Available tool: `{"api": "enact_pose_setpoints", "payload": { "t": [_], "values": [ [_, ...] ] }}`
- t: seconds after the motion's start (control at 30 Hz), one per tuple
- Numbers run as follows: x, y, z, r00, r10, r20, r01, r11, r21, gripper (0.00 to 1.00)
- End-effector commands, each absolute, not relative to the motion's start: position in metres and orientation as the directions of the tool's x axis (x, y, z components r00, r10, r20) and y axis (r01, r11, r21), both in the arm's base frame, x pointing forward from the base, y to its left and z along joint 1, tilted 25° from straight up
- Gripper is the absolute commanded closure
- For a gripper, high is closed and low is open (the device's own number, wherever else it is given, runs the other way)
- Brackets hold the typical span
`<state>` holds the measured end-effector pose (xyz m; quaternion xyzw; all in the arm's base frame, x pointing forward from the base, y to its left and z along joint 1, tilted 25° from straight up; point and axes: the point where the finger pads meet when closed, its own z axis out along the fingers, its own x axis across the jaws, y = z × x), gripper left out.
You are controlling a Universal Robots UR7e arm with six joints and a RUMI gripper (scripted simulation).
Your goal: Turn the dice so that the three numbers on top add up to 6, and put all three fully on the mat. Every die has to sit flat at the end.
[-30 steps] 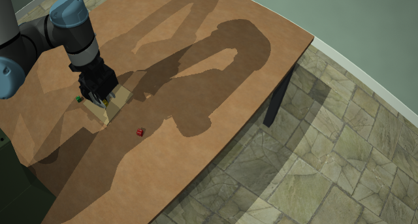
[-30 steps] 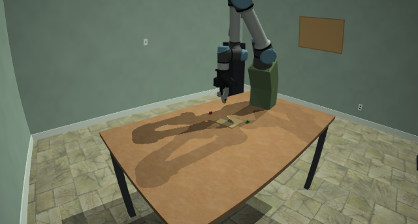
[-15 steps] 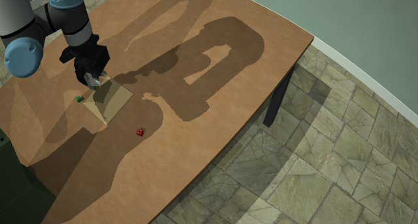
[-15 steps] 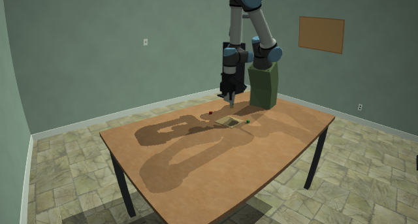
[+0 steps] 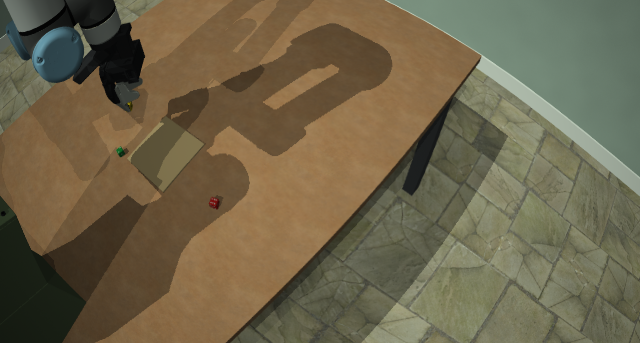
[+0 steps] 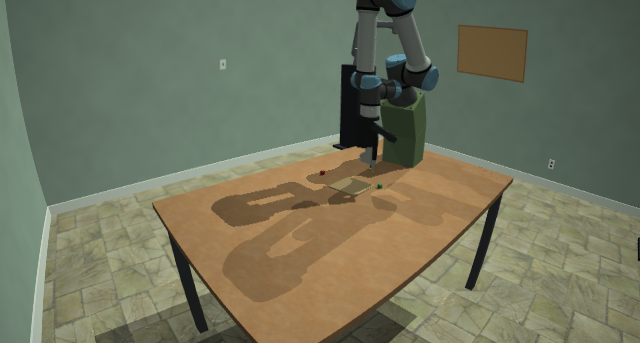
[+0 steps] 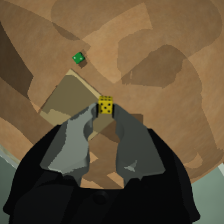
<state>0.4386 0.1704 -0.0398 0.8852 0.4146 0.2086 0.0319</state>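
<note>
Yellow Die Pinched in the Tool, Red and Green Dice off the Mat

The tool (image 5: 131, 97) (image 6: 371, 164) (image 7: 105, 104) of the robot arm (image 5: 100, 13) (image 6: 367, 43) is closed on a yellow die (image 5: 129, 105) (image 6: 371, 169) (image 7: 105, 105), which sits between its two fingertips. In the wrist view, the larger visible face of this die shows five dark pips, and a narrower face with pips is seen above it. Whether the yellow die touches the counter (image 5: 320, 183) (image 6: 320, 243) (image 7: 165, 25), one cannot tell with certainty.

The mat (image 5: 187, 153) (image 6: 350, 185) (image 7: 65, 100) is square and pale, and it lies on the counter, partly in the shadow of the arm. The green die (image 5: 120, 152) (image 6: 380, 186) (image 7: 78, 58) is on the counter just beside the mat, with a small gap between them. The red die (image 5: 214, 203) (image 6: 322, 172) is also on the counter, farther from the mat than the green one, and at another side of it. The numbers on top of the green and red dice are too small to be read surely. None of the three dice is resting on the mat.
</note>
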Motion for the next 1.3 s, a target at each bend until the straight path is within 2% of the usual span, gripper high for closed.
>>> {"api": "enact_pose_setpoints", "payload": {
  "t": [0.0,0.87,1.27],
  "values": [
    [0.437,0.195,-0.037,0.503,0.804,0.317,0.766,-0.584,0.268,1.00],
    [0.436,0.204,-0.037,0.477,0.823,0.309,0.745,-0.565,0.354,1.00],
    [0.435,0.205,-0.038,0.477,0.823,0.309,0.586,-0.560,0.586,1.00]
  ]
}}
